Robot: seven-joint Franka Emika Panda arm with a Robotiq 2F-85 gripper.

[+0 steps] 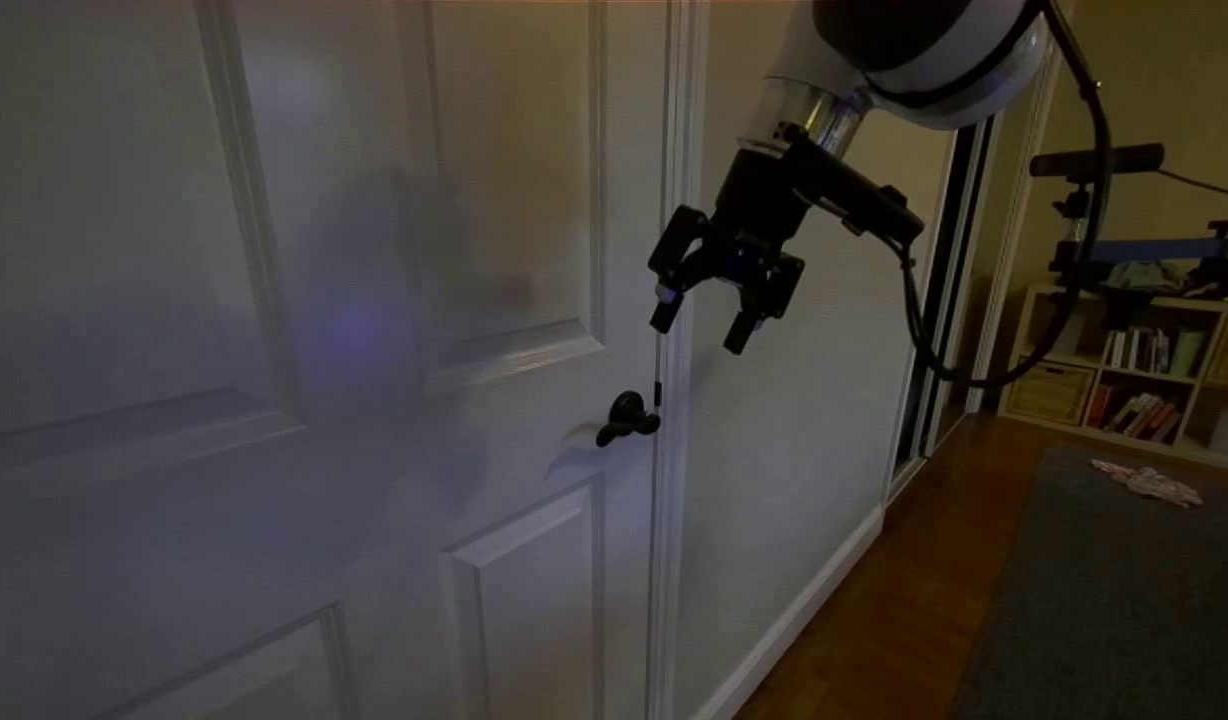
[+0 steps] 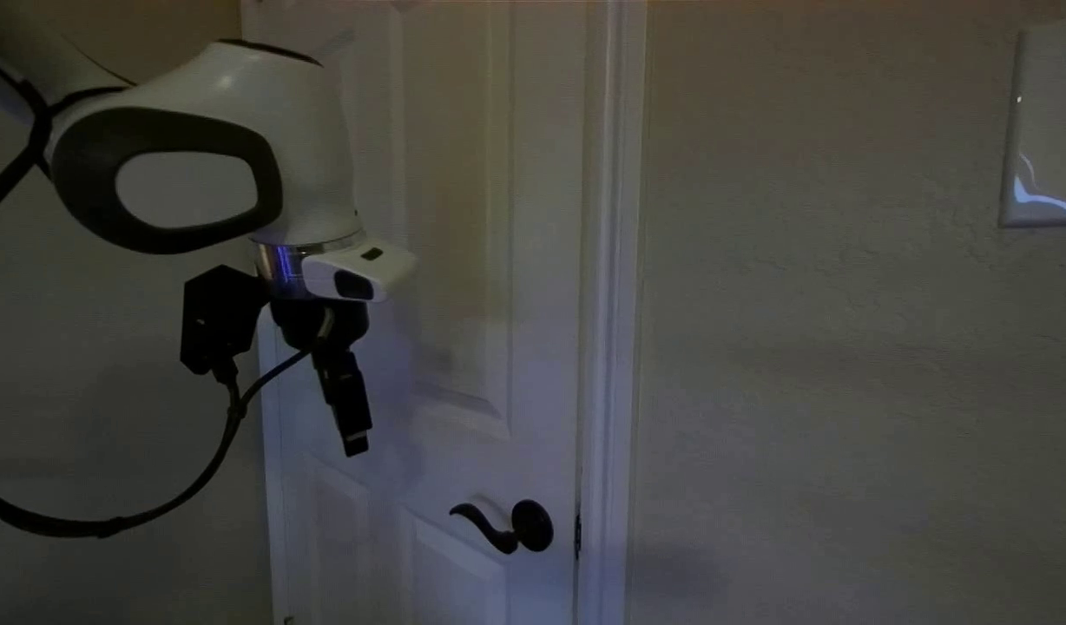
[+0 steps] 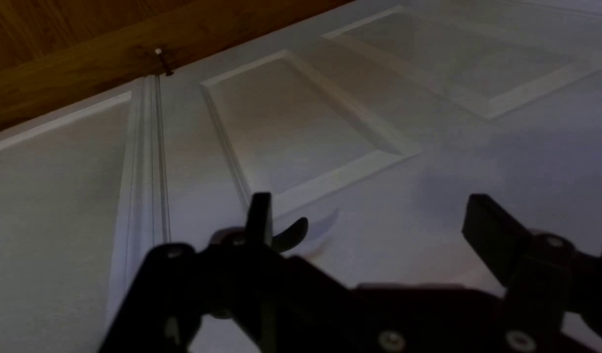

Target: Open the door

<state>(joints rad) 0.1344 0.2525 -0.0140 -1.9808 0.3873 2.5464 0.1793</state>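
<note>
Find door (image 1: pixel 394 450) closed, apparently flush along its right edge with frame (image 2: pixel 615 347) in both exterior views, with only a thin dark seam between. Locate handle (image 2: pixel 505 542) at that right edge, just beside frame; see it roughly level, running left from a round base. Take it as not pressed down; assume a latched door.

Read tool (image 1: pixel 703 325) as spread wide, pinching nothing, hanging from arm (image 1: pixel 934 60) in front of door, higher than handle in both exterior views and clearly apart from it. In wrist view, find tool, at left, covering part of handle, by line of sight only; read no contact there. Cannot fix depth between tool and door exactly.

Judge progress as early: approach stage only. Count as ready: a spread tool near handle. Count as left: nearly everything, namely lowering to handle, making contact, turning it down, unlatching, swinging door clear of frame. Cannot tell swing direction. Note thin rod (image 3: pixel 163 62) at foot of door in wrist view, possibly a doorstop.

Next, probably: go down and across to free left end of handle, and press there for more leverage. Watch for slipping off curved end, and for knocking frame on the right. Decide between hooking and pinching only once beside handle.
</note>
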